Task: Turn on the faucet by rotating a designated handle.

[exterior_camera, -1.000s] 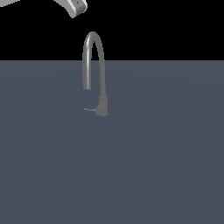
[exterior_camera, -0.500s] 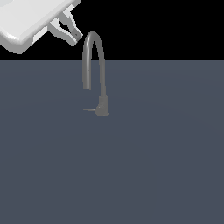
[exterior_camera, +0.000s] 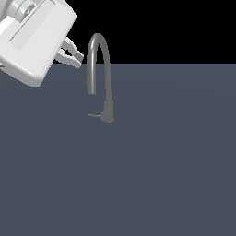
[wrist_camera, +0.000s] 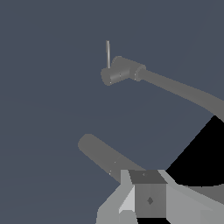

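Note:
The slim grey faucet (exterior_camera: 98, 64) stands on the dark surface with its arched spout rising from a thicker base (exterior_camera: 108, 113). The handle (exterior_camera: 94, 115) is a thin short rod sticking out of the base toward the exterior view's left. My gripper (exterior_camera: 79, 59) hangs at the upper left of the exterior view, beside the upper spout and well above the handle; its fingers look shut and empty. In the wrist view the handle (wrist_camera: 107, 54) and the base (wrist_camera: 120, 71) lie ahead of the gripper (wrist_camera: 146, 173), with the spout's end (wrist_camera: 99, 153) close to the fingers.
The flat dark grey surface (exterior_camera: 166, 166) spreads around the faucet. The bulky white hand and wrist (exterior_camera: 34, 37) fill the upper left of the exterior view. Black background lies behind.
The arm has come down and forward from the top left corner. The white hand now looks much larger, and its fingers are lower, next to the spout's arch. The faucet has not moved.

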`<action>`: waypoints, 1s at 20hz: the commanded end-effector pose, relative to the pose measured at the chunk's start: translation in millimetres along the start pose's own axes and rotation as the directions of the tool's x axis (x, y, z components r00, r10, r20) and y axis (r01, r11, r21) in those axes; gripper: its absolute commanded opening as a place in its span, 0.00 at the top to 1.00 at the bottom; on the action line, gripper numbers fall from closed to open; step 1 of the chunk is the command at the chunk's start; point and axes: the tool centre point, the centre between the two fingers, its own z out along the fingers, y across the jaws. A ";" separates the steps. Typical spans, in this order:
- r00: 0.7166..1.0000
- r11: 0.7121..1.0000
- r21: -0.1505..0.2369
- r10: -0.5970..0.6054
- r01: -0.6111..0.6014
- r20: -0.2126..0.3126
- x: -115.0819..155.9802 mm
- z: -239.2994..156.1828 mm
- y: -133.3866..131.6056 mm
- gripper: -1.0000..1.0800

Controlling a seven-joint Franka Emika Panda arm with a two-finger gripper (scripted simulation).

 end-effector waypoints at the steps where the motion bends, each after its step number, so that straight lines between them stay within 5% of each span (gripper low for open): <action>1: 0.999 0.998 -0.046 -0.042 0.042 0.003 9.0 4.5 -1.8 1.00; 10: 0.983 0.963 -0.196 -0.180 0.182 0.031 37.8 21.2 -8.8 1.00; 20: 0.945 0.879 -0.348 -0.315 0.325 0.086 67.3 41.1 -17.5 1.00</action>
